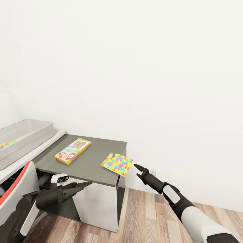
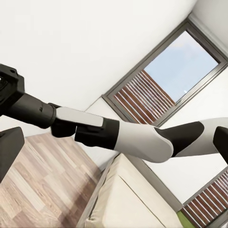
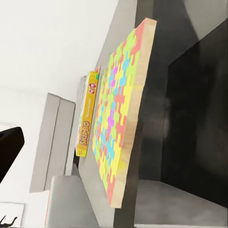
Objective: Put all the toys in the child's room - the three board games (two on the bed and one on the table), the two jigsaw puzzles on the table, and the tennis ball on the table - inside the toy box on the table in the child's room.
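My head camera gives me a bright, even, washed-out render: the white wall [image 1: 152, 67] is nearly featureless, and shadows under the dark desk [image 1: 91, 165] are soft. From the left wrist, daylight comes through a window [image 2: 171, 76]. The right wrist feed is soft, with the jigsaw puzzle [image 3: 118, 114] blurred up close.

1. The dark grey side-unit top [image 1: 91, 158] looks matt and smooth.
2. The light grey shallow tray [image 1: 30, 135] looks like smooth plastic.
3. The brown plank floor [image 1: 145, 216] shows wood grain.
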Available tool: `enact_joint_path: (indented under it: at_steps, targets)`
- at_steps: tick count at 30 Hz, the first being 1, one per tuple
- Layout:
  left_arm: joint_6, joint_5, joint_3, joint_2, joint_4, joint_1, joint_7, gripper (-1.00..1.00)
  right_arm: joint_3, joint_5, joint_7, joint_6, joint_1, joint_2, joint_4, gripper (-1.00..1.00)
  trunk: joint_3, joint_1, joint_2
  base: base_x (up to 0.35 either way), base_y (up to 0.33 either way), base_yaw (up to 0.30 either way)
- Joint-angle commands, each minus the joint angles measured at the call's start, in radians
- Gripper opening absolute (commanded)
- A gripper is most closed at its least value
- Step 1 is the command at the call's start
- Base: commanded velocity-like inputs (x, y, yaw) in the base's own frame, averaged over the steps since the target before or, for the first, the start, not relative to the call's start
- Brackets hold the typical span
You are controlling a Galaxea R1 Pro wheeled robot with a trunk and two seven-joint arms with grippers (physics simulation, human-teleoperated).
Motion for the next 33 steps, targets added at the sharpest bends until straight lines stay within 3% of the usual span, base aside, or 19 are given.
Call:
enact_joint_path:
  at_steps: [1, 17, 33]
  targets:
    - [0.011, 0.0, 0.0, 0.0, 0.0, 0.0, -0.003, 1.0, 0.004, -0.009, -0.007, 0.005, -0.001, -0.001, -0.001, 1.0, -0.001, 0.0, 0.0, 0.0, 0.0, 0.0]
    - [0.012, 0.001, 0.008, 0.0, 0.0, 0.0, -0.003, 1.0, 0.003, -0.009, -0.159, 0.01, -0.033, 0.0, 0.002, 1.0, -0.001, 0.0, 0.0, 0.0, 0.0, 0.0]
    - [0.012, 0.0, 0.007, 0.0, 0.0, 0.0, -0.003, 1.0, 0.007, -0.008, -0.173, -0.002, -0.034, 0.001, 0.0, 1.0, -0.001, 0.0, 0.0, 0.0, 0.0, 0.0]
